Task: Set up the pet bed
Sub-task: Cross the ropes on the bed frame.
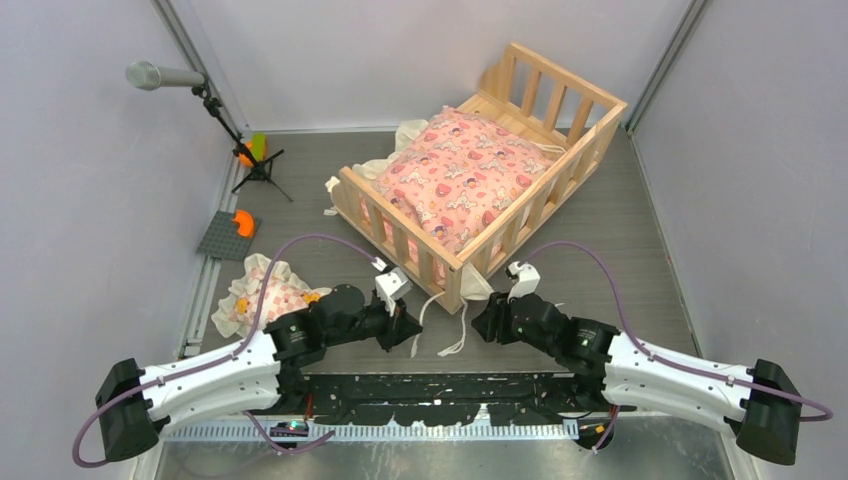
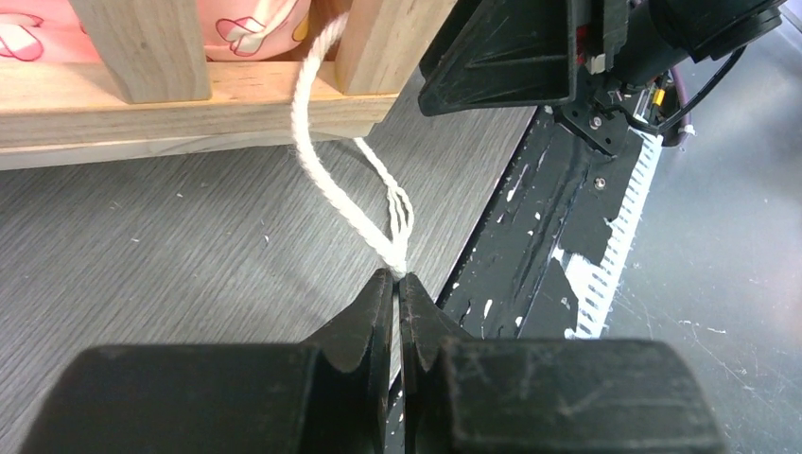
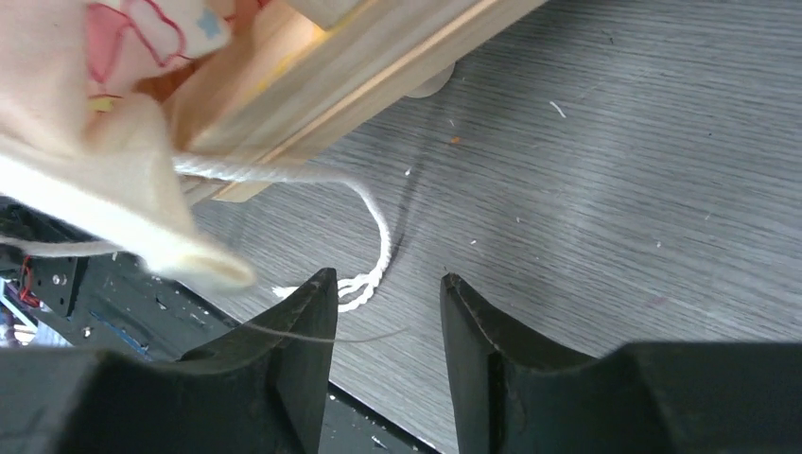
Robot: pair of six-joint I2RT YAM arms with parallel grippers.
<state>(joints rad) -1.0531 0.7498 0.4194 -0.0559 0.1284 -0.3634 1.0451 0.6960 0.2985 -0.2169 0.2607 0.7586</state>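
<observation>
Black left gripper [image 2: 395, 284], twisted maybe-cotton cord [image 2: 326, 180]

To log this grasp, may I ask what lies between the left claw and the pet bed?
A white cord, pinched by the left claw, runs to the pet bed: left wrist view.

My left arm [image 1: 215, 375] lies low and reaches toward 2 o'clock, with the left gripper [image 2: 397, 284] pinched tight on a white cord [image 2: 331, 180]. My right arm [image 1: 660, 372] reaches toward 10 o'clock, and the right gripper [image 3: 388, 284] has its jaws standing apart. In the top view the two grippers face each other, near but not touching.
</observation>
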